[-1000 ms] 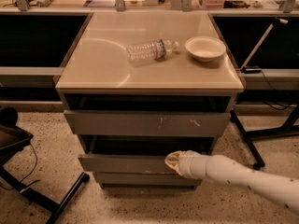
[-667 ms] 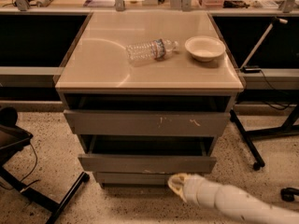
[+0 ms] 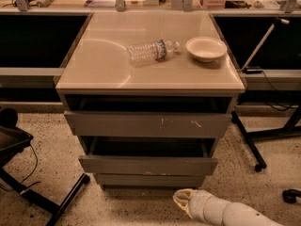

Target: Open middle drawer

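Note:
The middle drawer (image 3: pixel 147 165) is a plain grey handleless front with a faint pale scuff on its lower edge. It stands pulled out a little, with a dark gap above it showing its inside. The top drawer (image 3: pixel 148 125), wider and marked with white scratches, also stands slightly out. The bottom drawer (image 3: pixel 149 180) is the narrowest front, set back below. My gripper (image 3: pixel 182 200) is at the bottom of the view, low in front of the cabinet, below the bottom drawer and apart from all fronts. It holds nothing that I can see.
On the cabinet top (image 3: pixel 94 65) lie a clear plastic bottle (image 3: pixel 151 51) on its side and a white bowl (image 3: pixel 206 48). A black stand (image 3: pixel 33 192) is at lower left. A black wheeled leg (image 3: pixel 249 147) is at the right. The floor is speckled.
My gripper has drawn back from the middle drawer's front, moving down and toward the camera. The middle drawer stays pulled out a little.

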`<move>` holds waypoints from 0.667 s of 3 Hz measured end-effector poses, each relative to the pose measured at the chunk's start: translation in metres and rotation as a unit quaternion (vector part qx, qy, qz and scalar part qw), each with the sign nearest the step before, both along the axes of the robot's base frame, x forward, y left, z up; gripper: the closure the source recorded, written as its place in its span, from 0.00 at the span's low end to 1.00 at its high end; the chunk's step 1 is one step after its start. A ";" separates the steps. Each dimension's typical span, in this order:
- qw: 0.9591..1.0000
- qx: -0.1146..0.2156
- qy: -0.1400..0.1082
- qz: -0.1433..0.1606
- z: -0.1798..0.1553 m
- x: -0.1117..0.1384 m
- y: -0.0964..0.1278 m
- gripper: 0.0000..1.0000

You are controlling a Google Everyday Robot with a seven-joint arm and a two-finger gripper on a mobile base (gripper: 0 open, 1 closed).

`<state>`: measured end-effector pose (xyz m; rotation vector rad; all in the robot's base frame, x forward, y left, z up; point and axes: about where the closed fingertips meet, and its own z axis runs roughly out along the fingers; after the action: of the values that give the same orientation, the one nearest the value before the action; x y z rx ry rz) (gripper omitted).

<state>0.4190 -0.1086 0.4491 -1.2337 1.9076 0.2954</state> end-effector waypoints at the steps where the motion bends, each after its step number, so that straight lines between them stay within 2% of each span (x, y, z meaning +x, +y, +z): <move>1: 1.000 0.000 0.000 0.000 0.000 0.000 0.000 0.35; 2: 1.000 0.000 0.000 0.000 0.000 0.000 0.000 0.12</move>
<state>0.4192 -0.1085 0.4491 -1.2340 1.9071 0.2954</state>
